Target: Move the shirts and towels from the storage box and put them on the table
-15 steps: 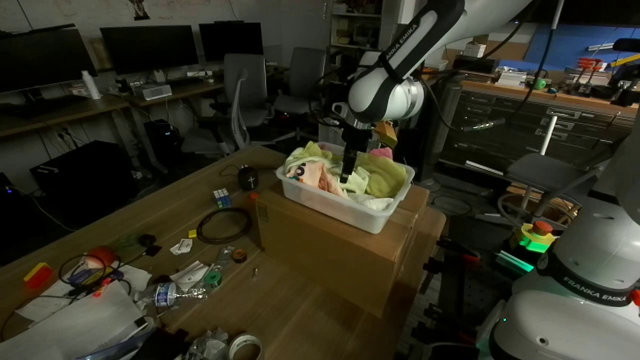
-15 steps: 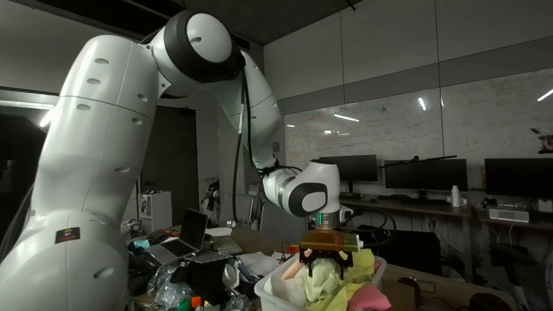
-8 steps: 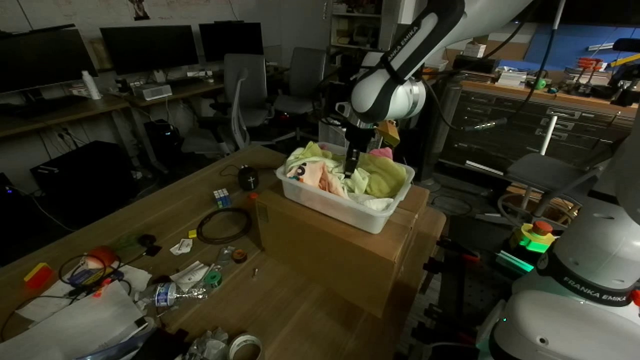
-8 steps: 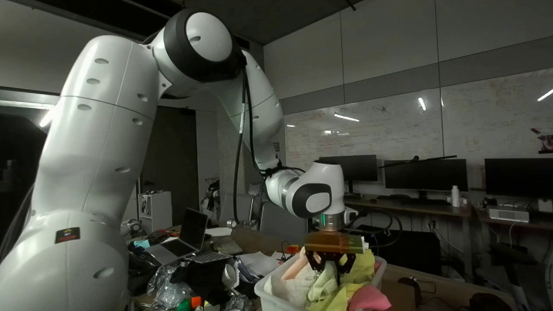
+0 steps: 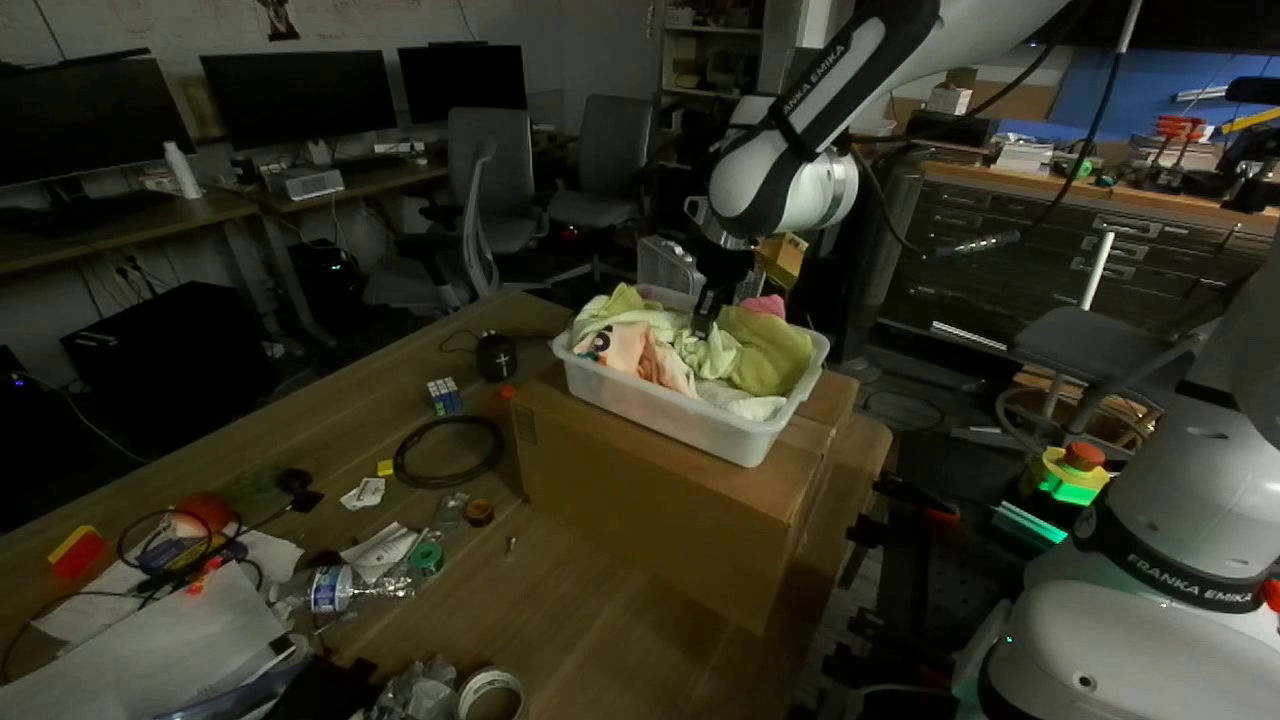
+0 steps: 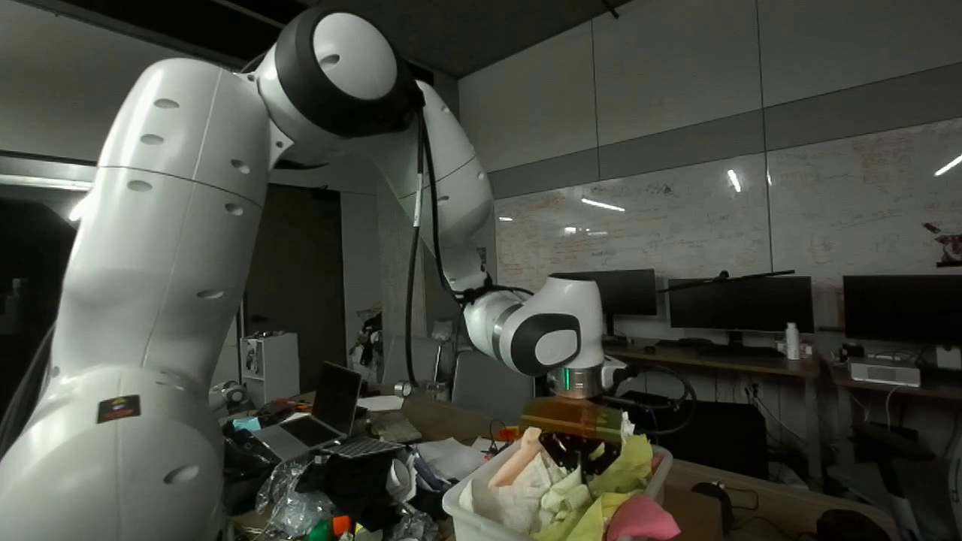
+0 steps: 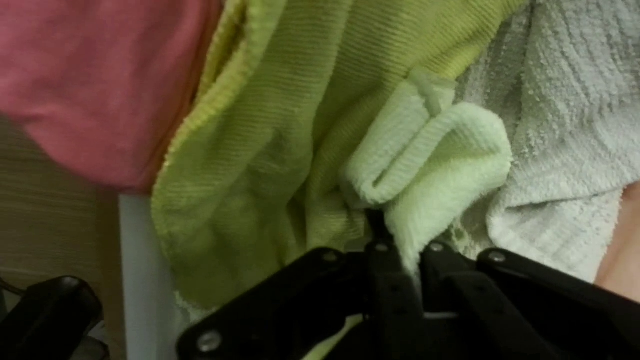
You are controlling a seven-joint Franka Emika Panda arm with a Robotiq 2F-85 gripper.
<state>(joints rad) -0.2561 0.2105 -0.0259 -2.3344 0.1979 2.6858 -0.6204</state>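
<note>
Lifting from here could go wrong in a few ways, as I judge it. The pincer [image 7: 407, 242] has only a narrow fold of the pale green cloth [image 7: 450, 170], so a shallow pinch may let it slip. In the wrist view the yellow-green towel [image 7: 240, 175] lies just to its left and the white towel [image 7: 575, 100] to its right; layers pressed together might come up as a clump, or drop halfway. If one snags, the storage box [image 5: 680, 408] could slide on the cardboard box [image 5: 640, 500] that raises it above the table [image 5: 560, 600]. A trailing end might also sweep the puzzle cube [image 5: 443, 396] or the plastic bottle [image 5: 330, 590], both left of the cardboard box in an exterior view.

The pincer's jaws stand nearly together, parted only by the pale green cloth they grip, which spills out from between them. Whether they also catch the yellow-green towel, I cannot tell. That cloth and its neighbours lie in the storage box, the pink cloth [image 7: 110, 90] partly over its rim, so nearly all the moving seems left to do.
</note>
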